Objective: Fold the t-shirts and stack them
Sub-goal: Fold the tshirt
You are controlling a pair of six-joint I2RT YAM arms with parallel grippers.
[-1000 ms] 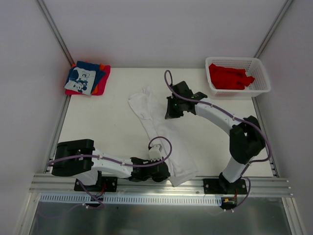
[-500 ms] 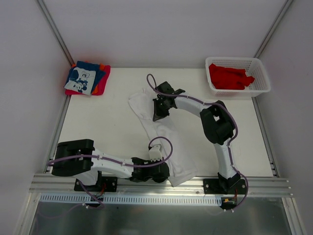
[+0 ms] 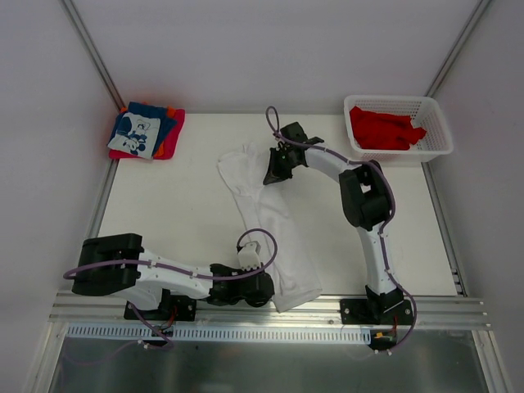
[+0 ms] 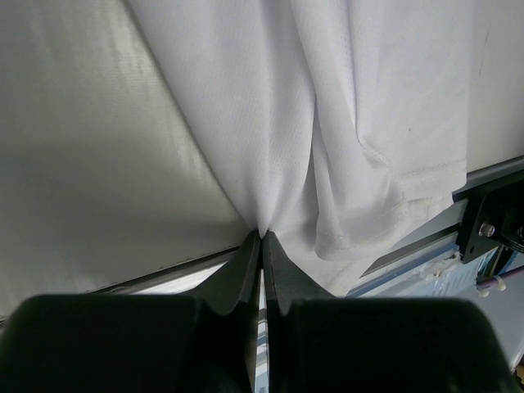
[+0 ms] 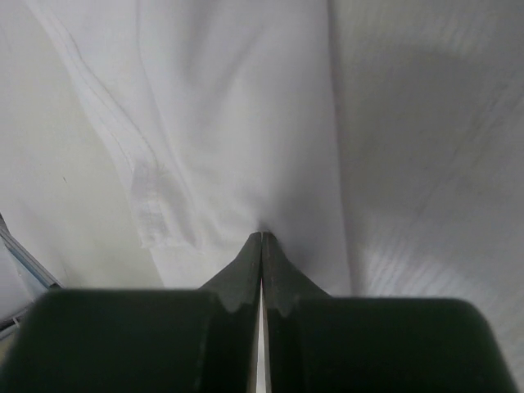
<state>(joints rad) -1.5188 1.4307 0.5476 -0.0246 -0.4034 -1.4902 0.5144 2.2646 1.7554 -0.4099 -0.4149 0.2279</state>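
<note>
White cloth of the t-shirt is pinched at its near end only. Its near hem is clamped in the fully closed left claw and its far part lies loose under the closed, empty right claw. Between them it lies along the bench.

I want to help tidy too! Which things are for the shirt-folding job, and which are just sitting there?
For the job:
plain white cloth t-shirt, pinched by the left gripper only
bright red cloth shirts
folded stack of blue, red and orange shirts

Just there:
white plastic lattice basket
white table
</note>
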